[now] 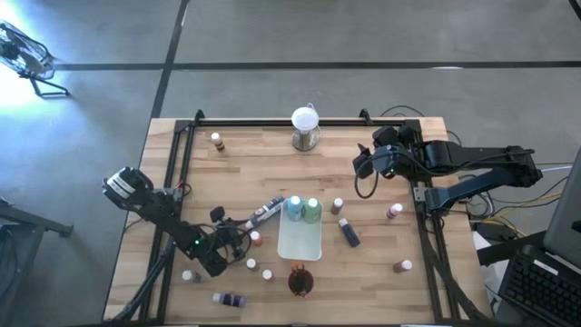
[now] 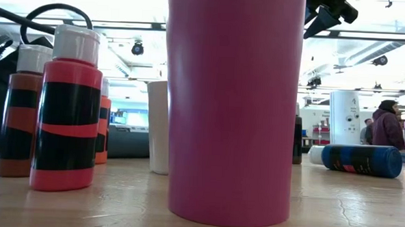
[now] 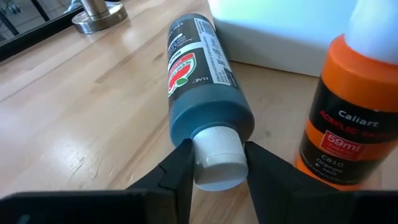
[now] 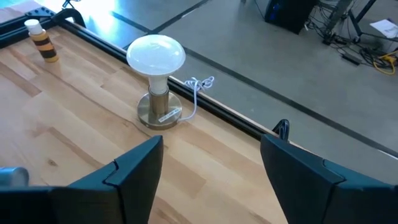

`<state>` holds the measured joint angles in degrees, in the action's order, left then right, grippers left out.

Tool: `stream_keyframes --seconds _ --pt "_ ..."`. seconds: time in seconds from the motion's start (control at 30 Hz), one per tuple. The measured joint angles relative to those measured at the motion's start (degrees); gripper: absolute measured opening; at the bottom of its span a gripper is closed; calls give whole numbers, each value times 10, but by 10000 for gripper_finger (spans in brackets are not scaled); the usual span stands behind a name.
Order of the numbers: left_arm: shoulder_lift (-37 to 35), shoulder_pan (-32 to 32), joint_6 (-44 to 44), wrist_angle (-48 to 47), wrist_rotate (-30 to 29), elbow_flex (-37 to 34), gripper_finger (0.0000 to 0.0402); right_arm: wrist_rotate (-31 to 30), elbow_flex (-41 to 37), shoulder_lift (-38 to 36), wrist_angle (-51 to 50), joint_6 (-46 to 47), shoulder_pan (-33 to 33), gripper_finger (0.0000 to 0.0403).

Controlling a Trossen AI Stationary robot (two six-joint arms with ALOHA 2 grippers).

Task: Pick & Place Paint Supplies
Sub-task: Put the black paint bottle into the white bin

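A teal paint bottle [image 3: 199, 81] lies on its side left of the white tray [image 1: 300, 243], its white cap toward my left gripper [image 3: 217, 157], which is shut on that cap; the same bottle [image 1: 269, 211] shows from above. An orange bottle [image 3: 348, 118] stands upright beside it. A teal bottle [image 1: 295, 207] and a green bottle [image 1: 313, 211] stand at the tray's far end. My right gripper [image 4: 211, 143] is open and hovers above the table's far right part, also seen in the high view [image 1: 361, 165]. I cannot make out any brushes. My left gripper pinches the teal bottle's white cap [image 3: 217, 146] between its two fingers, one on each side. The fingers come low and nearly level from the table's left, in line with the bottle's length. The bottle lies level on its side; its body appears to rest on the table.
Several more bottles stand or lie around: a dark blue one [image 1: 349, 233] right of the tray, a purple one [image 1: 229, 298] at the near edge, a brown one [image 1: 217, 140] far left. The dark red cup [image 1: 300, 282] stands near the tray. The white globe [image 1: 306, 123] stands at the far edge.
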<state>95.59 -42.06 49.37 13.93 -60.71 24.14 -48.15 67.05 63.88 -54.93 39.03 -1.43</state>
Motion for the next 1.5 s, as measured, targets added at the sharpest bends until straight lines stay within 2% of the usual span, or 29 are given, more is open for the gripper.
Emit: stream_keyframes --seconds 0.47,0.77,0.97,1.13,1.33,1.5 --pt "-23 0 0 -32 -7 -1 122 4 0 0 5 0 0 219" --pt "-163 0 -5 -221 25 1 122 4 0 0 7 0 0 218" --pt "-283 0 -94 -320 71 24 122 4 0 0 15 -1 0 233" --pt "-362 0 -165 -410 94 71 122 6 0 0 15 0 0 247" --pt "-407 1 -187 -528 104 140 122 6 0 0 17 0 0 259" --pt "-410 12 -171 -543 138 147 121 6 0 0 17 -2 0 257"
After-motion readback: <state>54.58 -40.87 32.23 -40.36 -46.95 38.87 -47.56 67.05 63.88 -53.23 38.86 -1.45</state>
